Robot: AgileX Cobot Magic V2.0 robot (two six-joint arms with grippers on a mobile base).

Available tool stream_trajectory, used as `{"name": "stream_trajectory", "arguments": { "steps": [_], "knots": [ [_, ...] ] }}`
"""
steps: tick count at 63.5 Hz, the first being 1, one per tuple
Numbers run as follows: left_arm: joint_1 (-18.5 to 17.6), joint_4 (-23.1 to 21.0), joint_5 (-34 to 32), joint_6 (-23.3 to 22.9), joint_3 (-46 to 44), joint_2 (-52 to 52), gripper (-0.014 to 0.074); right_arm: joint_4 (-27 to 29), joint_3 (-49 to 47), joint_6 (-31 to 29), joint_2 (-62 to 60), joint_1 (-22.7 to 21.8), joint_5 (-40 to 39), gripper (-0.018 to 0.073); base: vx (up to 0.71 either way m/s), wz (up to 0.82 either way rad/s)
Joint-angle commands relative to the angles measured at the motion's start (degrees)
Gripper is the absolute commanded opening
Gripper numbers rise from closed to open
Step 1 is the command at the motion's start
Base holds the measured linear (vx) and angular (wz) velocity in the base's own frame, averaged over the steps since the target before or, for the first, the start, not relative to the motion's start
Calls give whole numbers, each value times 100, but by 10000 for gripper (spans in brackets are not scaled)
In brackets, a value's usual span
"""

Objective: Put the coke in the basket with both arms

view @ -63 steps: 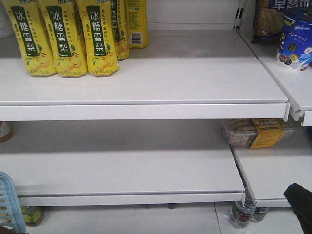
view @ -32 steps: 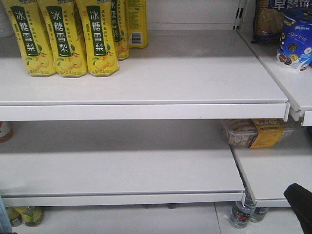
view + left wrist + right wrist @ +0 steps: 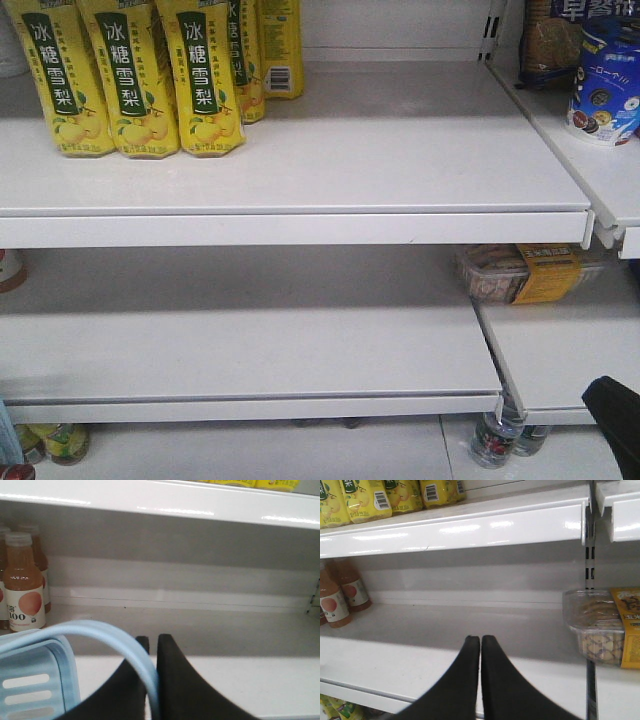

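One coke [image 3: 12, 472]: only a red scrap with a silver edge shows, in the front view's bottom left corner, below the left end of the lower shelf [image 3: 250, 350]; too little shows to be sure of it.
Basket [image 3: 35, 680]: light blue with slotted sides, in front of the lower shelf at its left end. The front view catches only a thin blue sliver of it, just above the red scrap.
Handle [image 3: 135, 650]: arches up from the basket and runs down between the left gripper's fingers.
Left gripper [image 3: 150, 637]: clamped on the handle, tips pointing at the lower shelf's front edge.
Right gripper [image 3: 480, 639]: fingers pressed together with nothing between them, tips in front of the lower shelf, near its right end.
Juice bottles [image 3: 22, 590]: peach-coloured, upright at the left back of the lower shelf.
Snack box [image 3: 597, 630]: clear with a yellow band, on the adjoining board just right of the lower shelf.
Yellow cartons [image 3: 130, 80]: in rows on the board above the lower shelf, at its left end.
Blue tub [image 3: 605, 90]: up and to the right of the lower shelf, on the higher side board.
Jars [image 3: 495, 440]: under the lower shelf near its right end, and more under the left end.
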Motion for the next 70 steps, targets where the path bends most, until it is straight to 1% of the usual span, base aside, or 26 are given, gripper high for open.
{"name": "stream_trajectory", "arguments": {
  "steps": [1, 15, 70],
  "knots": [
    [94, 173, -1041, 268, -168, -129, -6, -243, -169, -21, 32, 12, 116, -5, 0, 0],
    [149, 132, -1382, 268, -168, -129, -6, -243, -169, -21, 32, 12, 116, -5, 0, 0],
    [149, 137, -1344, 268, -168, -124, -6, -243, -169, -21, 32, 12, 116, -5, 0, 0]
  ]
}}
